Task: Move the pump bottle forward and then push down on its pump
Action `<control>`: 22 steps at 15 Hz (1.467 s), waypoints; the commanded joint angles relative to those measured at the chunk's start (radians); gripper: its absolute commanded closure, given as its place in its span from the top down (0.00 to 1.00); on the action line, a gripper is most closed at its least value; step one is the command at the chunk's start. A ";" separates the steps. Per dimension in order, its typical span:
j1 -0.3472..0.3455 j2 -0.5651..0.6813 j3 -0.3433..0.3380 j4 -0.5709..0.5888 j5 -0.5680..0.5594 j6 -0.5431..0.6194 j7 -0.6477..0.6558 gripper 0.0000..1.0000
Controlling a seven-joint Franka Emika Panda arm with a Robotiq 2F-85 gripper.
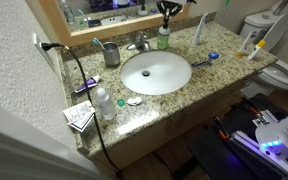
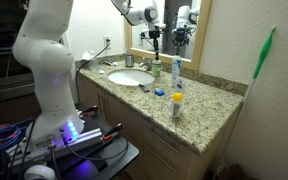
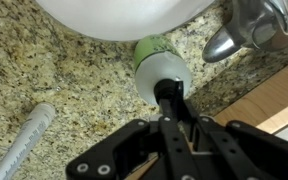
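The pump bottle [image 1: 163, 40] is green with a white top and stands on the granite counter behind the sink, right of the faucet [image 1: 139, 44]. It also shows in an exterior view [image 2: 155, 69]. In the wrist view I look straight down on the bottle [image 3: 154, 55]. My gripper [image 3: 168, 98] has its fingers closed on the pump on top of the bottle. The pump is hidden between the fingertips. In both exterior views the gripper [image 1: 167, 14] [image 2: 154, 38] hangs directly over the bottle.
The white sink basin [image 1: 156, 72] lies in front of the bottle, and the chrome faucet [image 3: 249, 28] is close beside it. A metal cup [image 1: 111, 54], a clear white-capped bottle [image 1: 104, 103], a yellow bottle [image 2: 177, 104] and a white tube [image 3: 24, 140] stand on the counter. The mirror frame is right behind.
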 commanded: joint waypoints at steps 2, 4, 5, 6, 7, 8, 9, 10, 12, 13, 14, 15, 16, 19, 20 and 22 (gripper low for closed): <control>-0.003 -0.063 -0.003 -0.105 -0.025 -0.005 -0.005 0.42; -0.009 -0.077 -0.002 -0.132 -0.021 0.002 -0.007 0.44; -0.010 -0.080 -0.003 -0.140 -0.020 0.007 -0.004 0.62; -0.013 -0.082 -0.003 -0.147 -0.016 0.009 -0.003 0.68; -0.014 -0.089 -0.004 -0.153 -0.017 0.015 0.001 0.76; -0.014 -0.098 -0.005 -0.162 -0.019 0.020 0.004 0.83; -0.014 -0.110 -0.007 -0.172 -0.022 0.033 0.012 0.90; -0.015 -0.121 -0.008 -0.182 -0.023 0.048 0.014 0.96; -0.018 -0.147 -0.007 -0.208 -0.020 0.104 0.010 1.00; -0.019 -0.156 -0.008 -0.216 -0.021 0.127 0.013 1.00; -0.020 -0.170 -0.007 -0.230 -0.019 0.153 0.014 1.00; -0.019 -0.116 -0.002 -0.158 -0.014 0.094 0.003 1.00; -0.019 -0.128 -0.002 -0.169 -0.014 0.111 0.003 1.00; -0.020 -0.143 -0.001 -0.185 -0.014 0.120 0.004 1.00; -0.020 -0.143 -0.001 -0.186 -0.014 0.121 0.004 1.00; -0.020 -0.143 -0.001 -0.189 -0.014 0.124 0.004 1.00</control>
